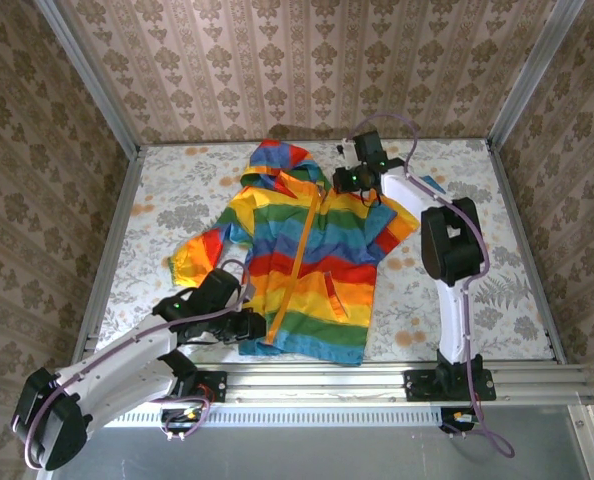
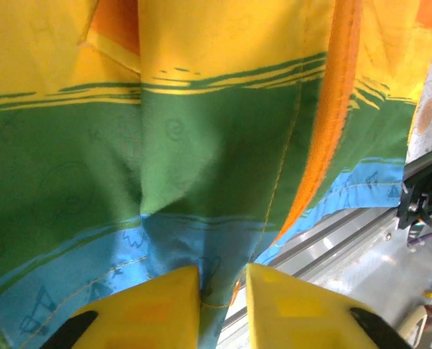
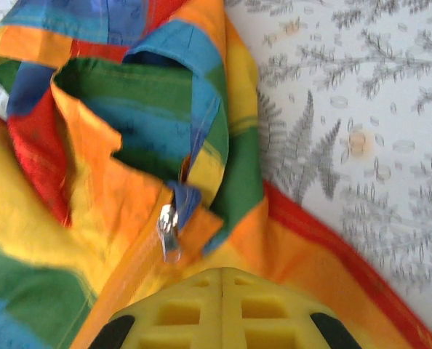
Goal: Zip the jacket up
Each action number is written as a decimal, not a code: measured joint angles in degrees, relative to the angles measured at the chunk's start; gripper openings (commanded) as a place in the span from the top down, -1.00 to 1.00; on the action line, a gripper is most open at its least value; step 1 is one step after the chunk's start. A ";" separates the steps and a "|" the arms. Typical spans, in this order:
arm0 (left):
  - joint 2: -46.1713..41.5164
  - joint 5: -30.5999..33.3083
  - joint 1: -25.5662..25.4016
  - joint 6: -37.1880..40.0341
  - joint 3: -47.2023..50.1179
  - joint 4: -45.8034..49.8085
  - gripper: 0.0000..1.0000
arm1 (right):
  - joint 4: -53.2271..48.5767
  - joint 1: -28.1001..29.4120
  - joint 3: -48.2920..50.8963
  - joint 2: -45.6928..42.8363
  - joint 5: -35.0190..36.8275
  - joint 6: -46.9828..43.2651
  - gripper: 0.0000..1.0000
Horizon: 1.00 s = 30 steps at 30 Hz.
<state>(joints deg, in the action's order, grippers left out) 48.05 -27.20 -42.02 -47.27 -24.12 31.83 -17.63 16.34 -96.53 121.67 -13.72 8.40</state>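
Judging by the right wrist view, the zipping looks all but done: the metal zipper pull [image 3: 169, 227] sits up at the collar beneath the hood [image 3: 114, 109], and the orange zipper [image 1: 299, 255] runs as one closed line to the hem. The jacket [image 1: 307, 270] lies flat mid-counter [image 1: 517, 290], hood toward the far edge, hem by the near edge. The right gripper [image 3: 222, 275] has its jaws together on the fabric, just short of the pull. The left gripper [image 2: 222, 280] has its jaws slightly apart, with blue hem between them. Probably only letting go remains. The fabric is thin, slick and creased, in broad stripes; the counter cover is pale with a fern print.
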 measured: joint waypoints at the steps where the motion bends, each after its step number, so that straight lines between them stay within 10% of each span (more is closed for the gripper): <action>1: 0.00 0.13 0.33 0.66 -0.37 0.79 0.28 | 0.81 0.04 2.29 -1.95 0.02 0.28 1.00; 26: -1.25 11.61 27.96 31.19 -19.58 3.96 -0.28 | 5.90 0.04 42.14 -50.82 12.11 -0.79 0.33; 29: -1.73 15.37 29.05 35.56 -19.80 0.94 -0.50 | 7.10 0.04 46.34 -57.51 14.38 -1.29 0.12; 30: -2.23 16.59 29.22 37.00 -19.67 -0.13 -0.85 | 7.69 0.04 47.93 -59.67 15.34 -1.31 0.03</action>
<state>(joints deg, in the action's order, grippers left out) 45.82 -10.61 -12.80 -10.26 -43.79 31.70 -9.93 16.38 -48.60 62.00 1.63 7.09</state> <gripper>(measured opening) 0.719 0.422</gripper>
